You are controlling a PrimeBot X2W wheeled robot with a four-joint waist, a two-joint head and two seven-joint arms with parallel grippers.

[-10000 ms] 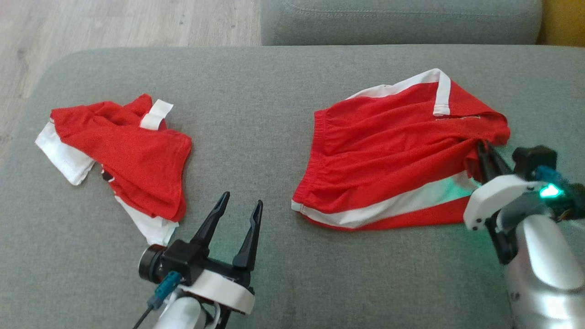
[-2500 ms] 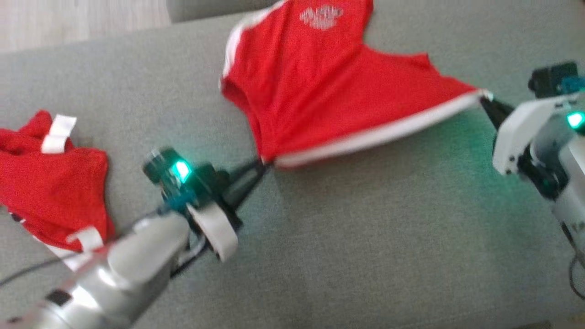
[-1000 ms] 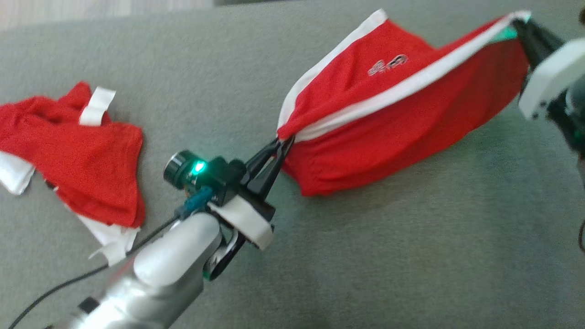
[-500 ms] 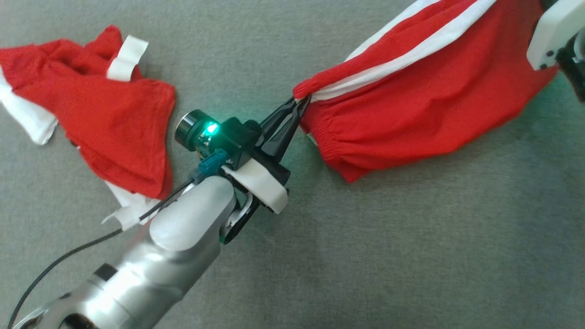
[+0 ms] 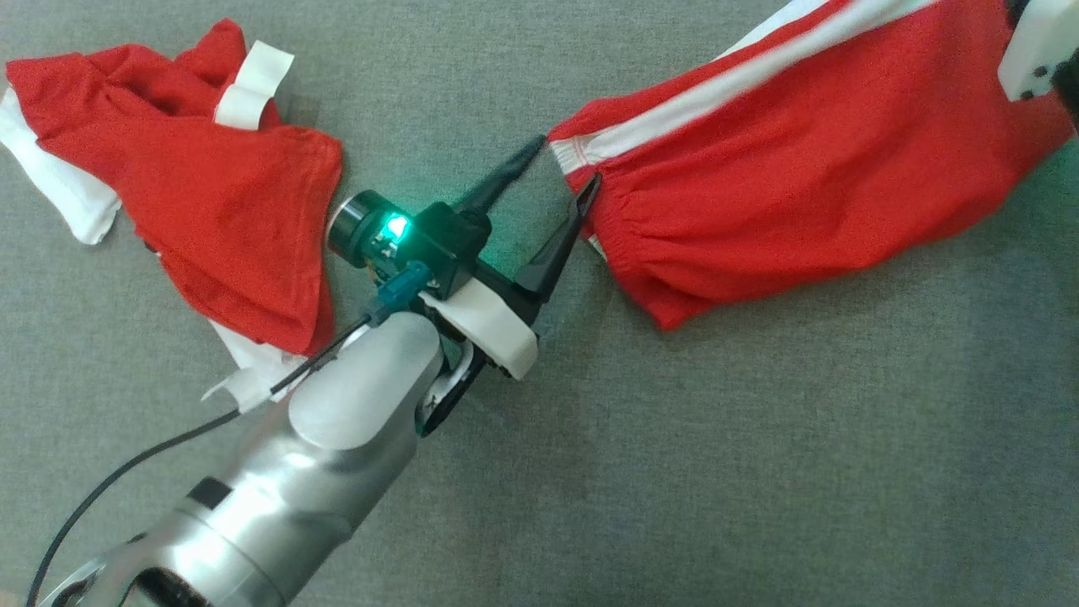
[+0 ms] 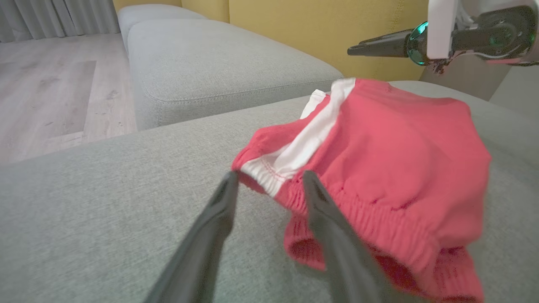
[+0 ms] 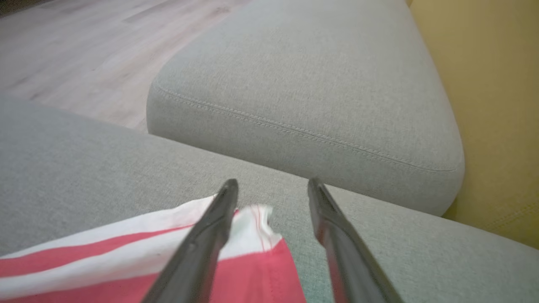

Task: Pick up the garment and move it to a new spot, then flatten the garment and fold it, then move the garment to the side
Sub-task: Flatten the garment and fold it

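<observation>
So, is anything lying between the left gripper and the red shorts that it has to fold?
Nothing visible. The left gripper is open, and the waistband corner of the red shorts sits right at its spread fingertips. The second red garment lies on the gripper's other side, apart from the shorts.

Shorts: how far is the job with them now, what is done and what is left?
Done, it seems: the shorts lie on the cushion, held by neither tool. In hand: the left tool and right tool stand open, each at one end of the shorts. Left: the cloth is bunched at the waistband, not flat, only loosely folded over, not yet moved aside.
</observation>
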